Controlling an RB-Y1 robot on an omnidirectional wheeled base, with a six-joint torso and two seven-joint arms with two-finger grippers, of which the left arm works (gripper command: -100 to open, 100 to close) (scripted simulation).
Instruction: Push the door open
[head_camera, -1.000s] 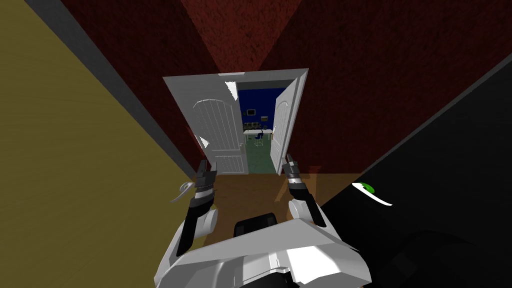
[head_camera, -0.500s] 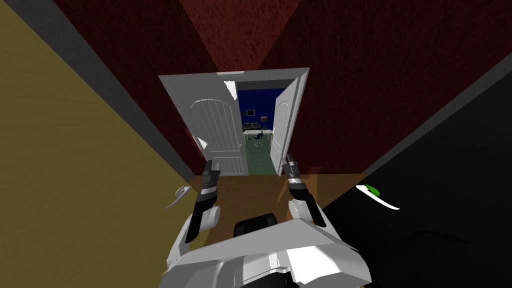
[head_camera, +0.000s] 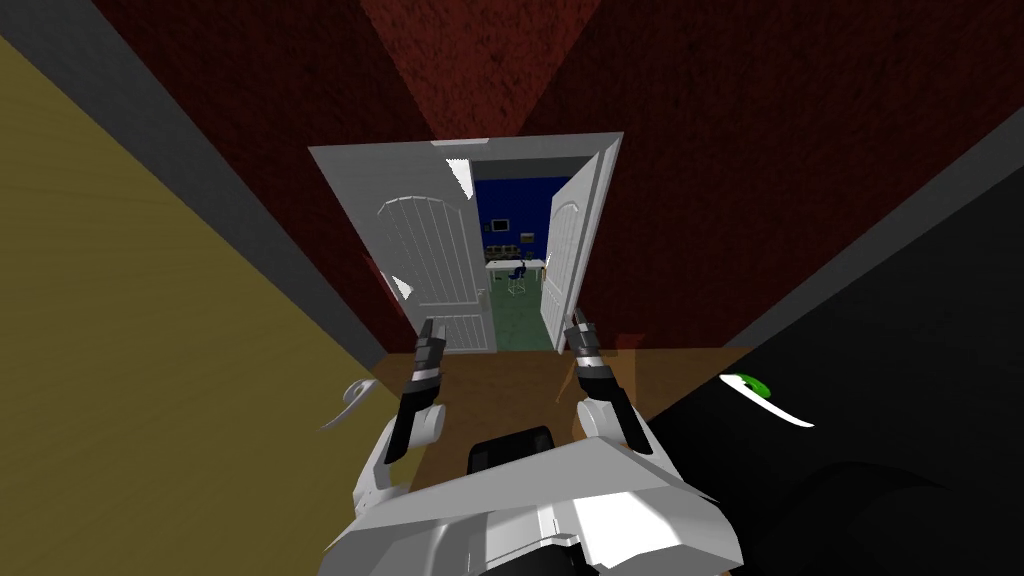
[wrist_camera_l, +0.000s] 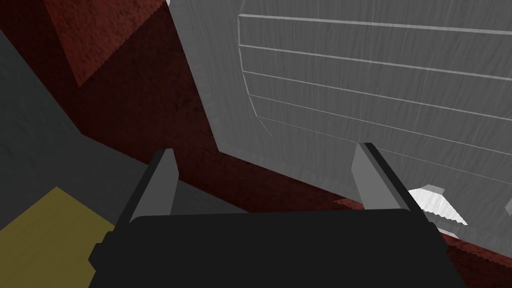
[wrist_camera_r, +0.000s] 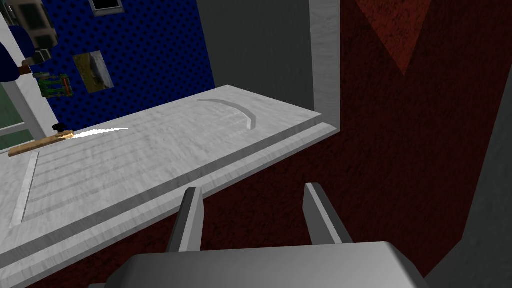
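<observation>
A white double door stands ahead in a dark red wall. Its left leaf (head_camera: 430, 260) is shut, and the right leaf (head_camera: 565, 250) is swung inward. My left gripper (head_camera: 428, 327) is open just short of the left leaf's lower part. In the left wrist view the gripper (wrist_camera_l: 267, 172) points at the leaf's panelled face (wrist_camera_l: 375, 90) near its edge, close to a bright patch of light. My right gripper (head_camera: 577, 320) is open by the right leaf. Between its fingers (wrist_camera_r: 255, 210) the red wall shows, beside that leaf (wrist_camera_r: 150, 150) and the frame (wrist_camera_r: 325, 65).
An olive surface with a lever handle (head_camera: 345, 405) runs close along my left. A black area with a green and white handle (head_camera: 765, 398) lies on my right. Brown floor (head_camera: 510, 385) leads to the gap. Beyond it is a blue-walled room with a white table (head_camera: 515, 265).
My left arm has swung right, bringing its gripper in front of the left leaf's lower edge. The side handles have slid outward as I moved slightly forward. The right arm has held still.
</observation>
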